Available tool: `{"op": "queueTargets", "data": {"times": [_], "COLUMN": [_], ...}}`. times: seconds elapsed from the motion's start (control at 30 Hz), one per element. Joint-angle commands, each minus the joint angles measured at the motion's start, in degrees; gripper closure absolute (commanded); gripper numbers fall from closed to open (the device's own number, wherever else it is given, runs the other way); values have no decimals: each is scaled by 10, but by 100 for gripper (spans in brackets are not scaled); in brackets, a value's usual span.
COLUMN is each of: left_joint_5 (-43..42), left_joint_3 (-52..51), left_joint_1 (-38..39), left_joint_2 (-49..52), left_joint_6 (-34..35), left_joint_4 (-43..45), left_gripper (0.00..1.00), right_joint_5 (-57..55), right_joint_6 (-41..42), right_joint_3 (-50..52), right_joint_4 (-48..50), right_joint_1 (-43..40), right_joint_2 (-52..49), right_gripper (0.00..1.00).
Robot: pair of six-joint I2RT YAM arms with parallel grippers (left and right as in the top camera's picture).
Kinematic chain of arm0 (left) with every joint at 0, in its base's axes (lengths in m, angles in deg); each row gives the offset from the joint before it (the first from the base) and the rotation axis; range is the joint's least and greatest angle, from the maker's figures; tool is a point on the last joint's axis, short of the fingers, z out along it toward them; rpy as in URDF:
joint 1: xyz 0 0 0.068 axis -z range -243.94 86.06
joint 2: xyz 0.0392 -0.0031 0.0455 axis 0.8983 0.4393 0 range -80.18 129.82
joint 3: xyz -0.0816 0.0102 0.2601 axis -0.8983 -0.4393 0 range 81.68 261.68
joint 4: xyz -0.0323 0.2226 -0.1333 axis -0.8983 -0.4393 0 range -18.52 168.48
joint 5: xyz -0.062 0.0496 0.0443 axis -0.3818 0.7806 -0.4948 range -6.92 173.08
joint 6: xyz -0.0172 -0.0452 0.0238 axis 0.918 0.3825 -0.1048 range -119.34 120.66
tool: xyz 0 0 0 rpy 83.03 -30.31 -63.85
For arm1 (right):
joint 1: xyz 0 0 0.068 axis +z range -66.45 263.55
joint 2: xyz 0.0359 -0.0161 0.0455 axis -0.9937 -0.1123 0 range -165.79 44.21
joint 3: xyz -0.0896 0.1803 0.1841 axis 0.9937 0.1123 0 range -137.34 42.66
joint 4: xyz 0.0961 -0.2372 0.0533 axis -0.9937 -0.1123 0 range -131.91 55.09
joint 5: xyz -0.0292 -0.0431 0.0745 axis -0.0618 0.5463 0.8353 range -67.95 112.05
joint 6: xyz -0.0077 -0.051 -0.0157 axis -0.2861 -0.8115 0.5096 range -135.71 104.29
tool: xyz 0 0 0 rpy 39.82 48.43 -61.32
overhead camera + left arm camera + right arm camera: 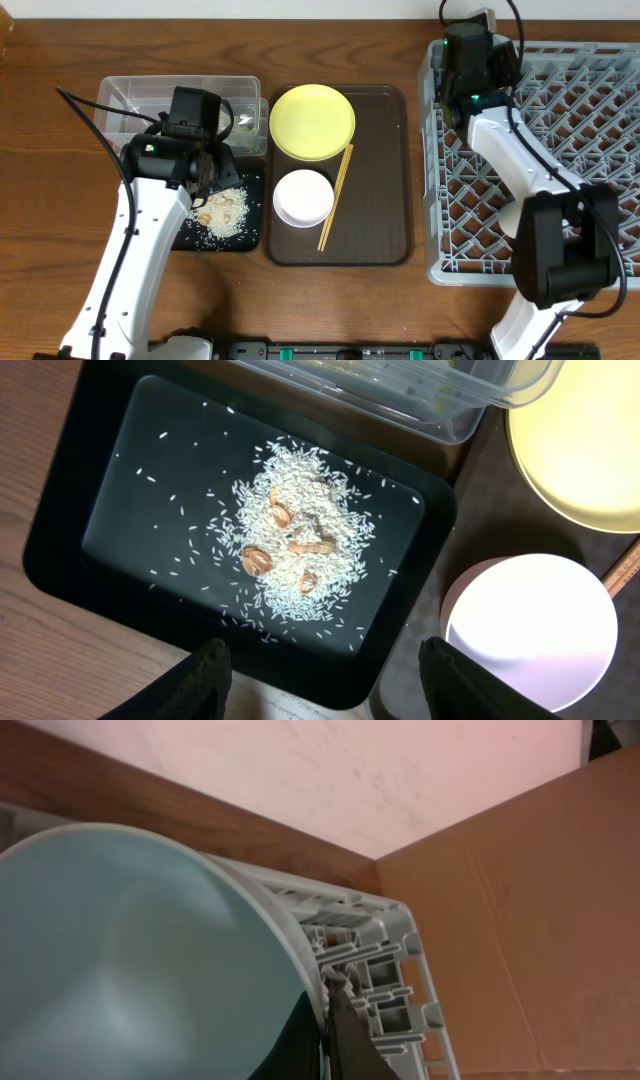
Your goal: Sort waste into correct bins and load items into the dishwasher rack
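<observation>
Right pincer (326,1025) pinches blue bowl (130,970) rim at rack (385,970) corner; left pincer (328,655) gapes empty.

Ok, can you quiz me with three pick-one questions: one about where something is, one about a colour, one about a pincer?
1. Where is the rice? A black tray B a pan C a bottle
2. What colour is the plate? A red B yellow C green
3. The right pincer is: A open, empty B shut on a spoon C shut on the light blue bowl
Answers: A, grains lie spread on its floor; B, it shows bright yellow overhead; C, it pinches the bowl's rim.
</observation>
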Motion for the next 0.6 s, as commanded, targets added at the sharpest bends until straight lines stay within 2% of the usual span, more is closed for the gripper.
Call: {"op": "queueTargets", "data": {"times": [0.0, 0.43, 0.57], "left_joint_5": [11, 11, 11], "left_joint_3": [5, 5, 5], "left_joint_1": [-3, -3, -3], "left_joint_2": [-4, -4, -4], "left_joint_6": [3, 3, 3], "left_joint_4": [-1, -1, -1], "left_gripper": [37, 37, 37], "right_joint_5": [-39, -44, -44], "right_joint_6": [-7, 15, 55], "right_joint_3": [-5, -5, -5], "right_joint_4": [7, -6, -41], "right_joint_1": [5, 40, 46], "right_joint_2": [-13, -23, -23], "right_gripper": [99, 99, 99]}}
